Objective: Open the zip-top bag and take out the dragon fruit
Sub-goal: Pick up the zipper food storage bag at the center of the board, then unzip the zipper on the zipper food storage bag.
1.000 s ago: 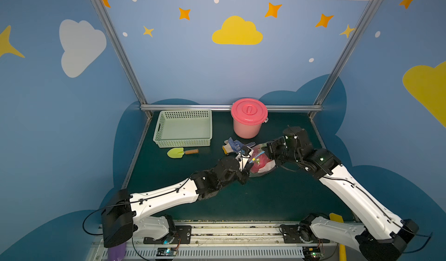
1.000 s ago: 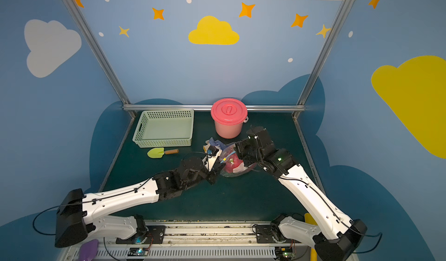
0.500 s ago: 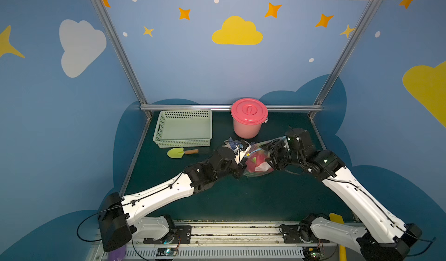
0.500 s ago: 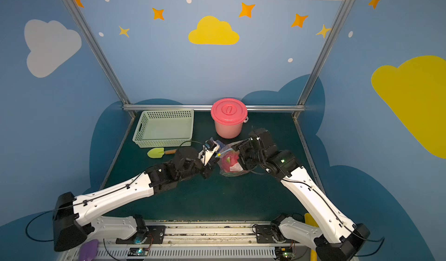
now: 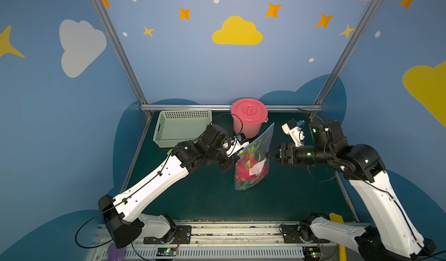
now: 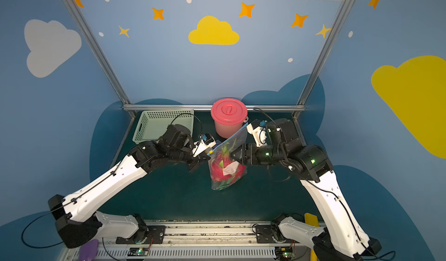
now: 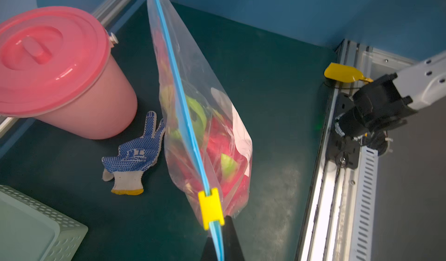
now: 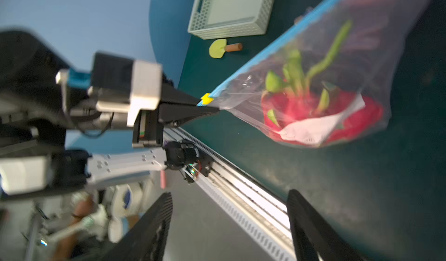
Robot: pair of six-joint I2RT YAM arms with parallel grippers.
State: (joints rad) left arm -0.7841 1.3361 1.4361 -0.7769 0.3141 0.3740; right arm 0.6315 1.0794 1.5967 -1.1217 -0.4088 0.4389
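The clear zip-top bag [image 5: 253, 151] hangs by one end of its light-blue zip strip [image 7: 178, 83], with the strip slanting up toward the back. My left gripper [image 7: 218, 228] is shut on that strip end, right behind the yellow slider [image 7: 210, 208]. The pink dragon fruit [image 5: 243, 171] with green leaves lies in the bag's bottom, behind a white label [image 8: 313, 127]. My right gripper [image 8: 229, 194] is open and holds nothing. In both top views it points at the bag's right side [image 6: 233, 154], close beside it. I cannot tell if the bag's bottom touches the mat.
A pink lidded bucket [image 5: 248, 117] stands just behind the bag, and a pale green basket [image 5: 183, 127] sits at the back left. A blue-dotted work glove [image 7: 135, 156] lies by the bucket, and a small green trowel [image 8: 223, 48] near the basket. A yellow piece [image 5: 336, 217] rests at the front right edge.
My right gripper let go of the bag, opened and drew back to the right. My left arm lifted the bag by its zip end, so it now hangs upright.
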